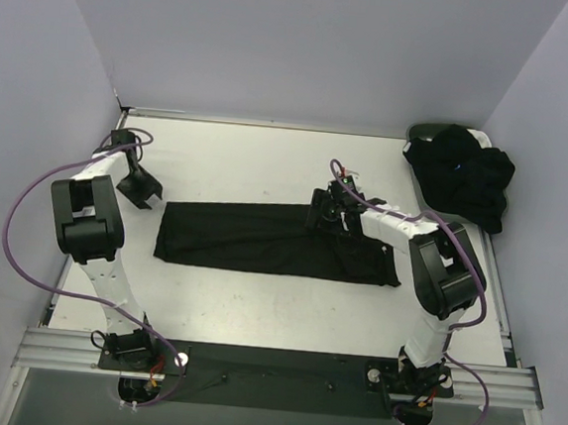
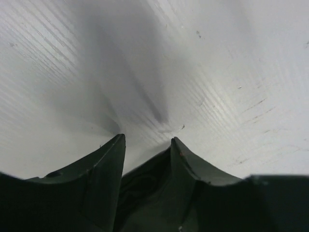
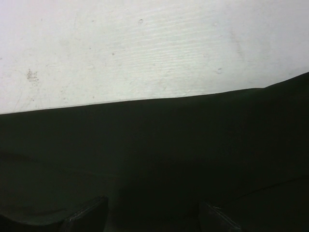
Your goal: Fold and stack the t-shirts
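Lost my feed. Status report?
Left fingers open, empty, at edge of black shirt. Right fingers open over its far edge. Other shirts heaped far right. Nothing blocking.

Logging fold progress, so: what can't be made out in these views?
Top view: shirt count in the pile; black folds merge and cover the basket.
Right wrist: right gripper fingertips, cut by the bottom edge.
Top view: any print on the folded shirt; too dark.

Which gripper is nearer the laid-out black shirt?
Right. The right gripper is over the shirt near its right end; the left gripper stands at its left end.
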Robot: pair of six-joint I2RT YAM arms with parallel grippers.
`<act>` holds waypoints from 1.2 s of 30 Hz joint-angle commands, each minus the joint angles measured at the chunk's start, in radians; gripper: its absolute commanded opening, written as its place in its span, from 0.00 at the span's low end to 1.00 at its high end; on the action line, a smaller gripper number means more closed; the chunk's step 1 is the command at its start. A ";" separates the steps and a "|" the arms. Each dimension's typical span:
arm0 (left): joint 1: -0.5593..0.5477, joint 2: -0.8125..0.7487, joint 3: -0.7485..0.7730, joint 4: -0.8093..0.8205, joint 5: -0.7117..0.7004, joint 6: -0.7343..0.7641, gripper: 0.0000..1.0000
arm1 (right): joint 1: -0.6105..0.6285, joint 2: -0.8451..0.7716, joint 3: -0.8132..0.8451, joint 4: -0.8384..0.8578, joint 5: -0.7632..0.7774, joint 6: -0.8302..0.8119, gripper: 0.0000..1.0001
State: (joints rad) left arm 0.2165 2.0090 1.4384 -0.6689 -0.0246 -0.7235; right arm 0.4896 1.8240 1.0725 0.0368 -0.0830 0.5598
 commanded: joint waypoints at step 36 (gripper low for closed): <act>-0.313 -1.144 -0.549 0.005 0.265 0.127 0.98 | -0.154 -0.075 0.078 -0.058 -0.029 0.239 1.00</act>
State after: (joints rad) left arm -0.0929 0.8902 0.9131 -0.6968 0.1864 -0.6403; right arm 0.3313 1.7321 1.1538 -0.0795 -0.0620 0.7349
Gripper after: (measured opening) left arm 0.974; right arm 0.999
